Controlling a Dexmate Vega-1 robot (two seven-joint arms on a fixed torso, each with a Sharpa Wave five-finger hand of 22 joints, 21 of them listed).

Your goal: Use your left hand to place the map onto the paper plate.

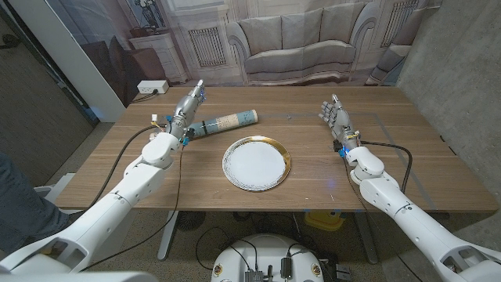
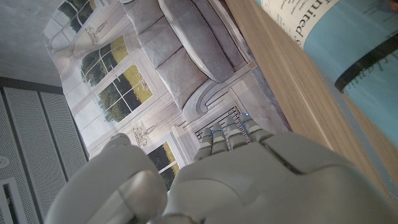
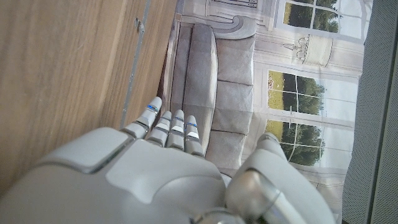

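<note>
A rolled map (image 1: 224,122), pale blue with print and a dark band, lies on the wooden table behind the white paper plate (image 1: 257,163) with its gold rim. My left hand (image 1: 188,106) stands just left of the roll's near end, fingers stretched out and holding nothing; I cannot tell whether it touches the roll. In the left wrist view the map (image 2: 348,37) shows close beside the palm of that hand (image 2: 249,180). My right hand (image 1: 335,116) is raised at the right side of the table, fingers apart and empty, seen from behind in its wrist view (image 3: 155,174).
A backdrop printed with a sofa and windows (image 1: 305,39) hangs behind the table's far edge. A white power strip (image 1: 152,87) sits on the table at the back left. A person's leg (image 1: 19,204) shows at the left edge.
</note>
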